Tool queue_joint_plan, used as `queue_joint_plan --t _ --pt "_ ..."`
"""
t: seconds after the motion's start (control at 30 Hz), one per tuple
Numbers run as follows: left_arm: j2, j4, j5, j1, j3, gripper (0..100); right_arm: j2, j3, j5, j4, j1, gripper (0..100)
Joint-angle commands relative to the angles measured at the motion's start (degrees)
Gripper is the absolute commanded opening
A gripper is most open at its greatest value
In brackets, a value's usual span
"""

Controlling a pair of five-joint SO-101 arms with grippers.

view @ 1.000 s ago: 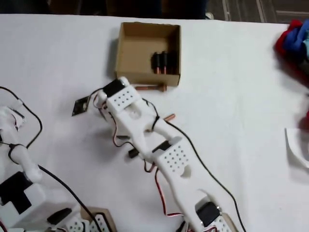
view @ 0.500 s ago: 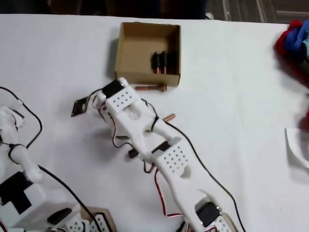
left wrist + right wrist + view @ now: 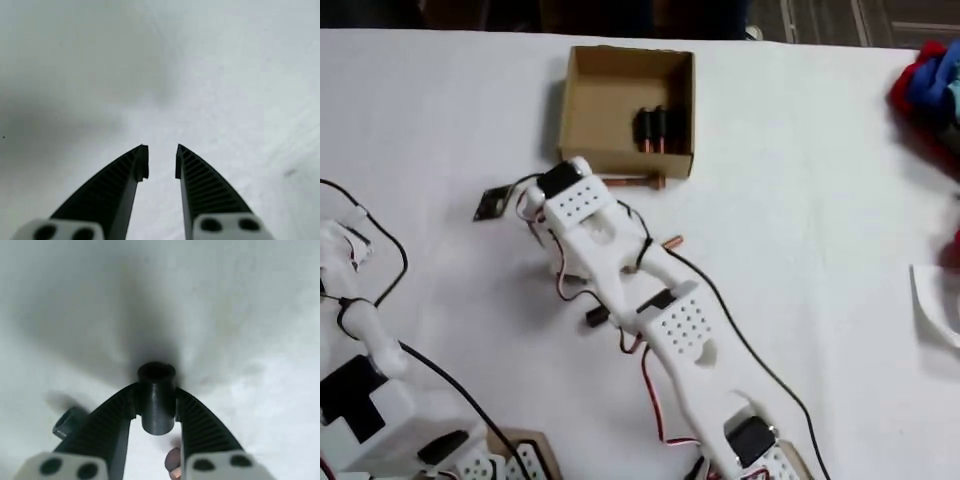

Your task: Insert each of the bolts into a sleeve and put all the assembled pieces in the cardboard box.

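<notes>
**Sleeve gripped on the right, loose bolts waiting by the box**

In the high view, your right arm [image 3: 620, 260] lies stretched low across the white table [image 3: 820, 200]. Its wrist is tipped down and the right gripper [image 3: 492, 203] sits near the tabletop, just in front of the brown cardboard box [image 3: 605, 110]. Two assembled pieces [image 3: 653, 128] lie side by side inside the box, by its right wall. A long copper-coloured bolt [image 3: 632, 182] rests just outside the box's near wall, and a second bolt [image 3: 670, 242] pokes out beside the arm. Both look within easy reach for insertion. Your left arm [image 3: 360, 380] is folded at the near left, well apart.

In the left wrist view, the left gripper [image 3: 161, 162] points at bare table, its fingers a narrow slit apart with nothing between them. It looks parked.

In the right wrist view, the right gripper [image 3: 156, 409] is clamped on a black tubular sleeve [image 3: 156, 390]. The sleeve's open bore faces the camera, probably so a bolt can enter. A second black sleeve [image 3: 67, 424] lies on its side just beside one finger.
</notes>
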Motion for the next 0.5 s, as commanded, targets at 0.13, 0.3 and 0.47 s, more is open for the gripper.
queue_joint_plan --t 0.13,0.3,0.47 --pt "-0.4 -0.4 -0.4 6.2 -1.8 11 -18.2 0.0 -9.1 0.5 12.1 1.9" --pt "-0.3 0.7 -9.2 14.6 -0.4 11 -27.9 0.0 -11.7 3.7 19.2 1.9" --pt "0.0 4.4 -19.9 28.3 0.0 11 -34.6 5.3 -13.5 3.8 26.6 2.0"
